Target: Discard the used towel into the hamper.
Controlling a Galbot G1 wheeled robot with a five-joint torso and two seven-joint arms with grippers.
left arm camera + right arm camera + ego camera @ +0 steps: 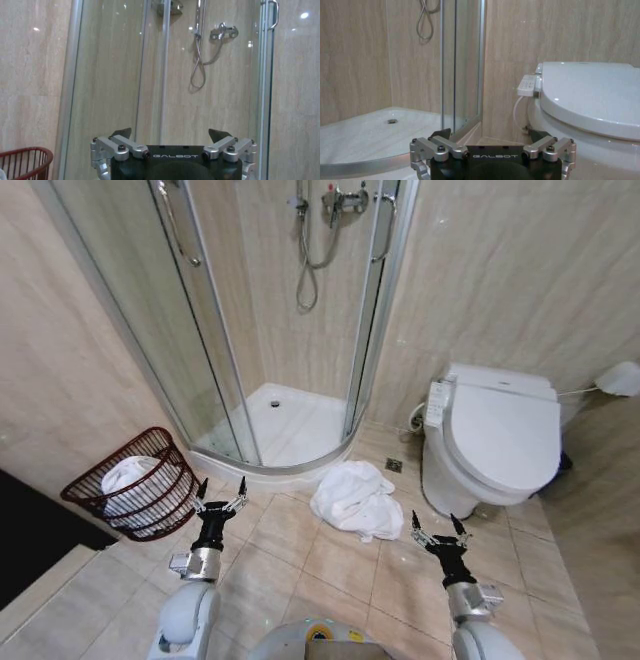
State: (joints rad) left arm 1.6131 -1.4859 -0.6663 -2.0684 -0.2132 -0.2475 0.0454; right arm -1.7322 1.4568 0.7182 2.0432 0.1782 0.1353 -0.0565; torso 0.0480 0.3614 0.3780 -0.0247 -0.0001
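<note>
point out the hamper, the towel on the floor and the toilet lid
hamper (90, 486): head view, front wire rim
towel on the floor (357, 500): head view, middle of the white heap
toilet lid (505, 435): head view, centre of the closed lid

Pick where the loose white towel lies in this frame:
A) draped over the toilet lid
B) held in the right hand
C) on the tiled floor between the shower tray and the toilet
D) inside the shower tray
C: the crumpled white towel lies on the floor tiles, with the shower tray behind it and the toilet beside it; both hands are empty.
</note>
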